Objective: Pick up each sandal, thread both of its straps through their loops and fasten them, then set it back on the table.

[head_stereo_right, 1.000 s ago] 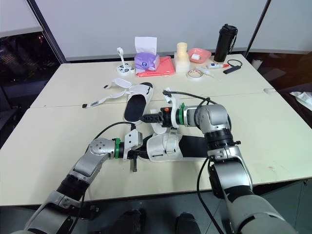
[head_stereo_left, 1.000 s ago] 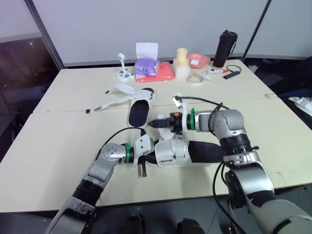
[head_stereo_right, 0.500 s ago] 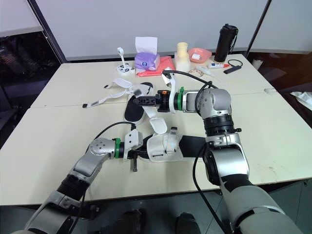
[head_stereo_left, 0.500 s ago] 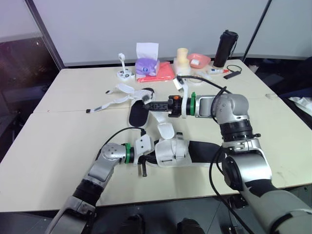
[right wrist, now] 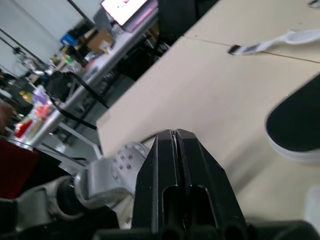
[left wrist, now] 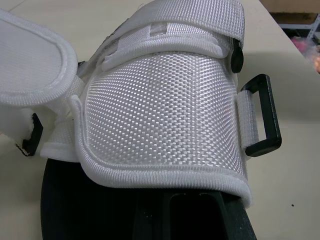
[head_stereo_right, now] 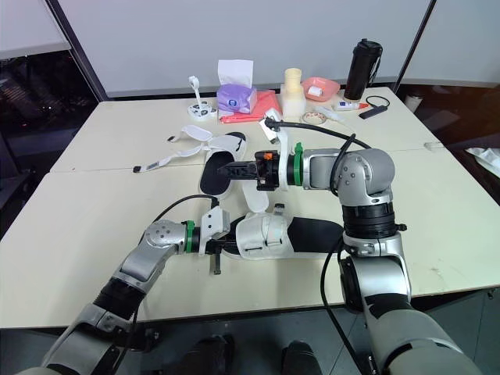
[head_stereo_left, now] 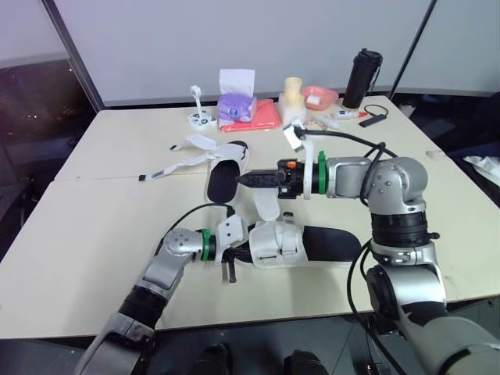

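The near sandal (head_stereo_left: 291,244) has a white woven upper and a black sole and lies on the table (head_stereo_left: 94,219). My left gripper (head_stereo_left: 233,256) is shut on its toe end. The left wrist view shows the upper (left wrist: 160,115) close up, with a black loop (left wrist: 262,115) at its side. One loose strap (head_stereo_left: 266,205) stands up from this sandal. My right gripper (head_stereo_left: 242,179) hovers above that strap, its fingers (right wrist: 176,150) pressed together on nothing. The far sandal (head_stereo_left: 223,178) lies beyond, its white straps (head_stereo_left: 183,158) spread open to the left.
At the table's back stand a purple tissue box (head_stereo_left: 234,105), a red cloth (head_stereo_left: 262,117), a cream cylinder (head_stereo_left: 292,100), a pink bowl (head_stereo_left: 318,96), a tape roll (head_stereo_left: 314,125) and a black bottle (head_stereo_left: 361,76). A small white device (head_stereo_left: 199,117) sits at the back left.
My right gripper rose from the near sandal, swung toward the far sandal, drew back slightly and shut. The near sandal's strap now stands up loose. The left arm stayed put.
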### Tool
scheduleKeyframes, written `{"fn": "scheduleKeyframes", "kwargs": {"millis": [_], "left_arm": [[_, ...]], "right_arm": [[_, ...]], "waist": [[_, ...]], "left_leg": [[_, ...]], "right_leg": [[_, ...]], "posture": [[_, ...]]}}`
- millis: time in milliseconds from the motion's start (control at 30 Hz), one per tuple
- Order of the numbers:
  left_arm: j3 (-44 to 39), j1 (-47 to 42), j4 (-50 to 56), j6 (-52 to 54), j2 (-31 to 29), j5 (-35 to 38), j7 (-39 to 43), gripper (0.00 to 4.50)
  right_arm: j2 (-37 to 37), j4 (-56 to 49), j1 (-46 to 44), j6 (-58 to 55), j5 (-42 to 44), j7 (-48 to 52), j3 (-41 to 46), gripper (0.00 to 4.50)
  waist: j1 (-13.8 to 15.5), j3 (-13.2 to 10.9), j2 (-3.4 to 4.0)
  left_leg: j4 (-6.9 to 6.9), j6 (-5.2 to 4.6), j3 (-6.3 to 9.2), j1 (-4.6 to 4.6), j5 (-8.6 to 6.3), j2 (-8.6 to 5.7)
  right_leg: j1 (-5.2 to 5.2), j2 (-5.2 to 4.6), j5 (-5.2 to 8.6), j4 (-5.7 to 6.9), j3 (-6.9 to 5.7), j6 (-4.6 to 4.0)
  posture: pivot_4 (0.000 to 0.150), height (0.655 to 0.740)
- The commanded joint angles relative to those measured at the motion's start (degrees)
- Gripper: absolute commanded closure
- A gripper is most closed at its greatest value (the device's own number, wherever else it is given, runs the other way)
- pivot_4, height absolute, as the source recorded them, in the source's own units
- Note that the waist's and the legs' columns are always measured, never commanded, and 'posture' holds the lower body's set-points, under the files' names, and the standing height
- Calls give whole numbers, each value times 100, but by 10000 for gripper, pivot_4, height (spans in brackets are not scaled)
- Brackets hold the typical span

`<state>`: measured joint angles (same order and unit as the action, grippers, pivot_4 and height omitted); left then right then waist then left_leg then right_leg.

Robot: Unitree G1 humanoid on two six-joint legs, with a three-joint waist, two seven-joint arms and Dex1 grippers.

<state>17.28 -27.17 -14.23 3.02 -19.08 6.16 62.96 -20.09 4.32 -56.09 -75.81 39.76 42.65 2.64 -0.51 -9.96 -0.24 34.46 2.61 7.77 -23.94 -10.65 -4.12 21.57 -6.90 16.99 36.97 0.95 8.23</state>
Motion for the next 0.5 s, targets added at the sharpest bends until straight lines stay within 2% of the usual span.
{"fn": "scheduleKeyframes", "kwargs": {"millis": [33,133,367,500], "left_arm": [[386,198,-384,148,16,-295,19,45000],[390,217,-356,154,22,-302,12,45000],[367,291,-266,184,-22,-290,-5,45000],[364,325,-233,192,-39,-286,-10,45000]], "right_arm": [[-250,347,-86,489,-243,115,-76,44800],[-461,702,-39,790,-424,235,-157,36272],[-706,810,172,773,-504,302,-187,455],[-639,573,457,696,-457,338,-328,455]], "waist": [[8,0,0],[9,0,0],[4,0,0],[0,0,0]], "left_leg": [[0,0,0,0,0,0],[0,0,-2,0,0,0],[-1,0,-1,-1,0,0],[-4,0,0,-1,0,1]], "right_leg": [[0,0,0,0,-1,0],[-1,0,0,-1,0,0],[-2,0,0,-2,0,0],[-2,0,0,-7,0,0]], "posture": [[1500,7400],[1500,7400],[1500,7400],[1500,7400]]}}
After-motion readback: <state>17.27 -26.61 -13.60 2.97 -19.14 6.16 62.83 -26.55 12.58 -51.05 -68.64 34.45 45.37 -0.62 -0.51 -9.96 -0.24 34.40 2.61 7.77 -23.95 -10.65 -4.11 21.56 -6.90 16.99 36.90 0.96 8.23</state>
